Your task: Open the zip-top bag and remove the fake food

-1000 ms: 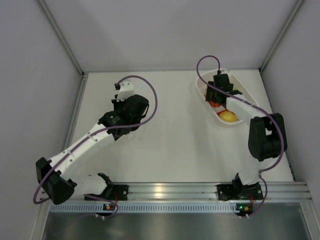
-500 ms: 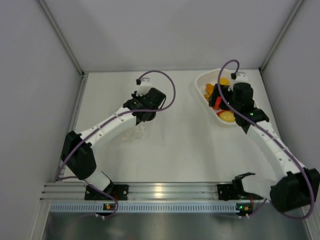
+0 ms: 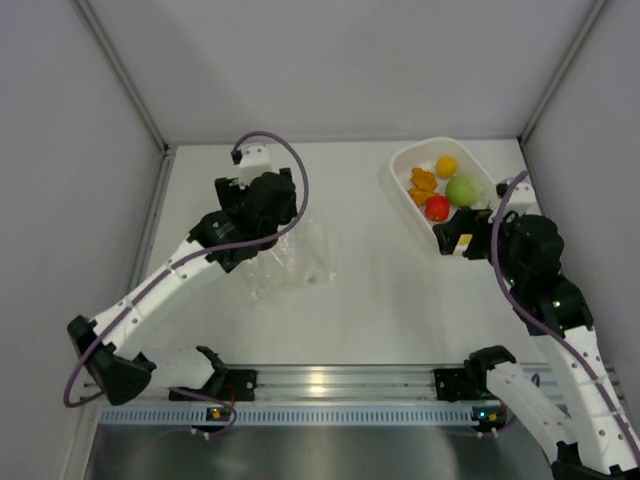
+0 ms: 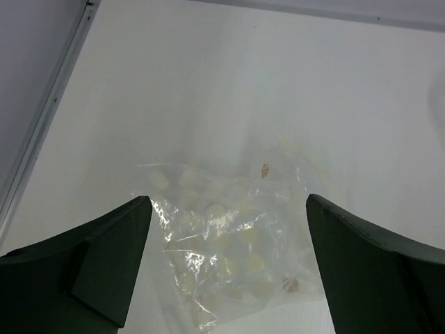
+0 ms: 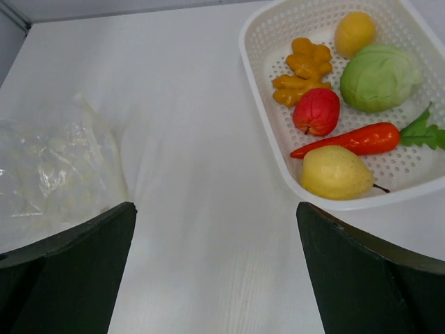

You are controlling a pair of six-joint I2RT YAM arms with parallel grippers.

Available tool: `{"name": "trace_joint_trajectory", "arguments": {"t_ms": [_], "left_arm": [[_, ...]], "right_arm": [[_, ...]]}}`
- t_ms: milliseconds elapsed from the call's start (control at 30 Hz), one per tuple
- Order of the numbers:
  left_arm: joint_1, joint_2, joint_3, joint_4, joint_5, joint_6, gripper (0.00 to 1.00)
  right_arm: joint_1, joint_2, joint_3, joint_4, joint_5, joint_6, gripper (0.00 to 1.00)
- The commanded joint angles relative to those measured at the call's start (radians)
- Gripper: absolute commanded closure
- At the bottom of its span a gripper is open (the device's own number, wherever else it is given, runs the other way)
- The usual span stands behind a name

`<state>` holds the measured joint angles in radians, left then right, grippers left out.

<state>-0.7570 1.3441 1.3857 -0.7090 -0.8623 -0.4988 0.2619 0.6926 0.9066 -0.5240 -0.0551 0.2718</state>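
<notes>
The zip-top bag (image 3: 296, 262) lies crumpled on the table, clear with pale dots (image 4: 229, 236), and also shows at the left of the right wrist view (image 5: 49, 174). My left gripper (image 3: 268, 228) hovers above it, open (image 4: 229, 278), with nothing between its fingers. The fake food sits in a white basket (image 5: 259, 104): lemon (image 5: 336, 172), orange ball (image 5: 354, 33), orange lumpy piece (image 5: 304, 69), red chilli (image 5: 354, 139), red ball (image 5: 318, 111), pale-green ball (image 5: 379, 78). My right gripper (image 3: 452, 238) is open (image 5: 215, 271) at the basket's near end and holds nothing.
The white perforated basket (image 3: 403, 160) stands at the back right, close to the right wall. Grey walls close in the table at the back and on both sides. The arm bases sit on a metal rail (image 3: 330, 382) at the near edge.
My left gripper has opened and let the bag go; the bag now lies spread on the table. My right arm has drawn back from over the basket toward the near right.
</notes>
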Motion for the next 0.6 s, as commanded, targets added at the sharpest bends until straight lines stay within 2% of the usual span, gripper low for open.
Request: {"name": "trace_joint_trajectory", "arguments": {"t_ms": [0,167,300,400,567], "left_arm": [[0.002,-0.147,-0.056,0.006,0.013,-0.020,0.02],[0.002,-0.390,-0.190,0.002,0.017,-0.009,0.01],[0.002,-0.596,-0.263,-0.001,0.062,0.037,0.01],[0.002,-0.715,-0.306,-0.010,0.095,0.077,0.01],[0.002,-0.842,-0.352,-0.012,0.039,0.155,0.02]], "right_arm": [[0.007,-0.073,0.101,-0.149,0.092,-0.052,0.01],[0.007,-0.166,0.153,-0.254,0.193,-0.085,0.01],[0.008,-0.232,0.173,-0.300,0.205,-0.111,0.00],[0.007,-0.272,0.201,-0.329,0.247,-0.125,0.00],[0.008,-0.311,0.232,-0.378,0.308,-0.149,0.01]]}}
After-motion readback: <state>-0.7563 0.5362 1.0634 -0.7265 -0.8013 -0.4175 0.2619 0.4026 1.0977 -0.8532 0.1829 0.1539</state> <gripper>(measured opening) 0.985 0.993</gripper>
